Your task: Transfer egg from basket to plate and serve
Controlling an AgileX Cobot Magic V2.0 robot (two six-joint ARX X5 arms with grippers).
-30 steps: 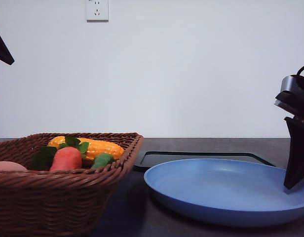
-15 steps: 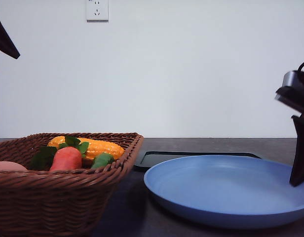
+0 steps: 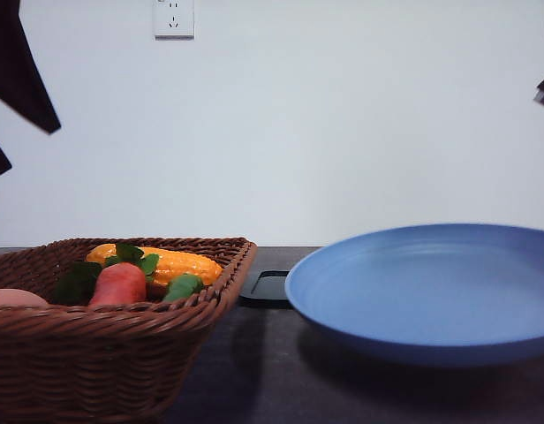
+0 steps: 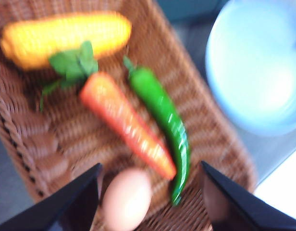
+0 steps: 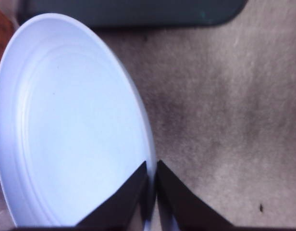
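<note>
- the egg [image 4: 127,199] lies on the woven floor of the basket [image 4: 37,144], not yet picked up. in the left wrist view it is at about 7 o'clock from the carrot [image 4: 126,124], just beside that vegetable's narrow tip, with a green pepper [image 4: 163,115] on the carrot's far side and a corn cob [image 4: 66,33] further off.
- the left gripper [image 4: 150,192] hangs above the egg with its jaws spread wide and nothing between them; the egg sits nearer one finger than the other.
- change: a second ago the plate [image 3: 422,291] lay flat on the table, its rim over the black tray [image 3: 268,287]. it is now lifted and tilted, its far edge up, and has shifted toward 3 o'clock in the front view. the left arm has come lower into the front view at 10 o'clock.
- meaning, as a judgement: the plate is being brought up to receive the egg while the left arm lines up for the pick. the transfer itself has not begun.
- the right gripper [image 5: 151,192] is closed down on the plate's rim, fingers nearly touching with the edge pinched between them.
- view difference: the front view shows only a sliver of the egg at the basket's 9 o'clock edge, and the plate's tilt. the left wrist view shows the egg whole and the jaw gap. the right wrist view shows the pinch on the rim.
</note>
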